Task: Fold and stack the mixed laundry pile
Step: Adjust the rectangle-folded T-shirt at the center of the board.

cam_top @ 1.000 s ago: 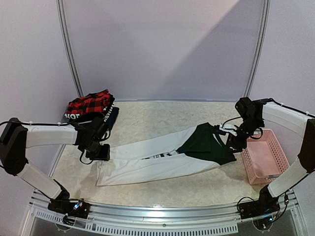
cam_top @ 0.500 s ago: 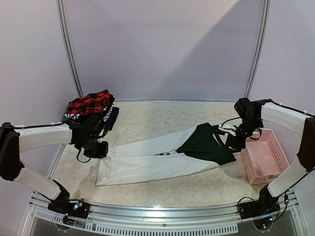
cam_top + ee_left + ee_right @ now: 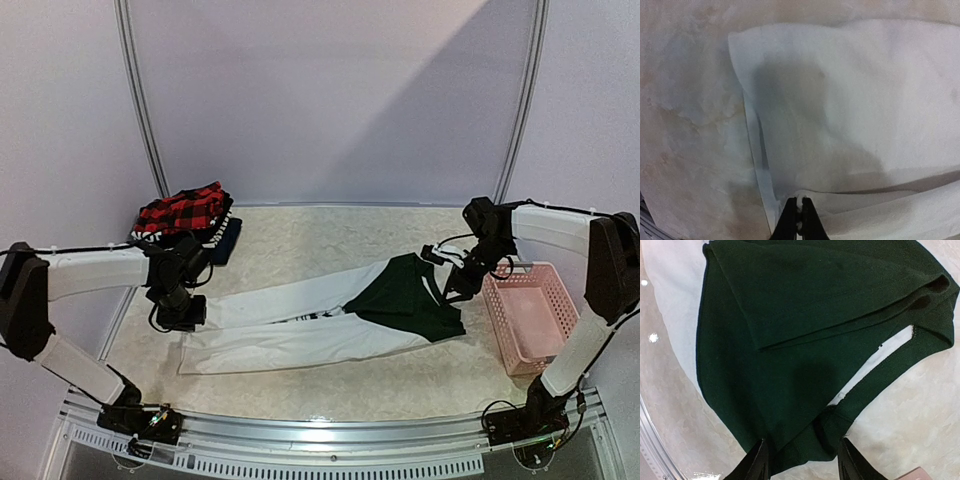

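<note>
A white tee with dark green sleeves lies stretched across the table. My left gripper is at its left end, shut on a pinch of the white hem in the left wrist view. My right gripper is at the tee's right end. Its fingers stand half apart above the green fabric, holding nothing. A folded stack with a red-and-black plaid shirt on top and dark clothes under it sits at the back left.
A pink slatted basket stands at the right edge of the table, close to my right arm. The curved white backdrop wall rises behind the table. The metal rail with both arm bases runs along the near edge.
My left gripper has shut on the white hem and drawn it left and nearer. The whole tee has slid left, and my right gripper has followed it leftward.
</note>
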Controlling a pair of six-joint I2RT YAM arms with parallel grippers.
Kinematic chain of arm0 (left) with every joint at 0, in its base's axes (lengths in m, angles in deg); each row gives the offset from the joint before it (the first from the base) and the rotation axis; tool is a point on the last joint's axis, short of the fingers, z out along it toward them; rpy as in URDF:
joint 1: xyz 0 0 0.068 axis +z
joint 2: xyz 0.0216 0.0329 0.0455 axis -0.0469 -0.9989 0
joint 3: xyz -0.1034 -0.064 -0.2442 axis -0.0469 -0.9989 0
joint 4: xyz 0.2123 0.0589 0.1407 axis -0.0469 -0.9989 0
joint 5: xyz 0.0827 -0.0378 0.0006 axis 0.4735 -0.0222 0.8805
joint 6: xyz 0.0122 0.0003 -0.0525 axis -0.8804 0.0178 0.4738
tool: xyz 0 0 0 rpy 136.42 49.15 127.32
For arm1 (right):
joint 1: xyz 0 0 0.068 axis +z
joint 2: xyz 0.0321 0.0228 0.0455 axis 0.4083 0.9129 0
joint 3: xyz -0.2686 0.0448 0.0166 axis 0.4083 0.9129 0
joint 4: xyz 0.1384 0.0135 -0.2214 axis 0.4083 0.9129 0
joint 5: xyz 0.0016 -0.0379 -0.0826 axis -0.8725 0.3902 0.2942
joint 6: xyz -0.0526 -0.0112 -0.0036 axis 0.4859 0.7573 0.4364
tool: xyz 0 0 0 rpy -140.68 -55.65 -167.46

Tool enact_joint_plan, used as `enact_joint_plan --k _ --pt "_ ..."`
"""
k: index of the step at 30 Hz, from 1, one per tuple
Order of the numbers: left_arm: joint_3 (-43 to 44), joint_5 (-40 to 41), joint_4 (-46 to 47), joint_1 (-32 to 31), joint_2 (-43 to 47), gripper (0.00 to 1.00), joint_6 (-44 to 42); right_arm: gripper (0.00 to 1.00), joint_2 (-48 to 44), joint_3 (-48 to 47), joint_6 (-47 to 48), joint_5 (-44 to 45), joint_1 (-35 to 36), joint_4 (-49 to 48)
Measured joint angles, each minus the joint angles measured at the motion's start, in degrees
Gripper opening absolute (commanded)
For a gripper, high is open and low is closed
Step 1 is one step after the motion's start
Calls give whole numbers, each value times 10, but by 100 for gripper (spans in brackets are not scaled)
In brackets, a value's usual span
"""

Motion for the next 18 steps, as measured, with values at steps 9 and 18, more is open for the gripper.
enact_joint_plan --k 9,18 --pt "48 77 36 26 -106 48 3 47 0 0 -19 9 0 -14" --pt "-47 63 51 4 135 54 53 49 1 -3 -11 -24 16 -2"
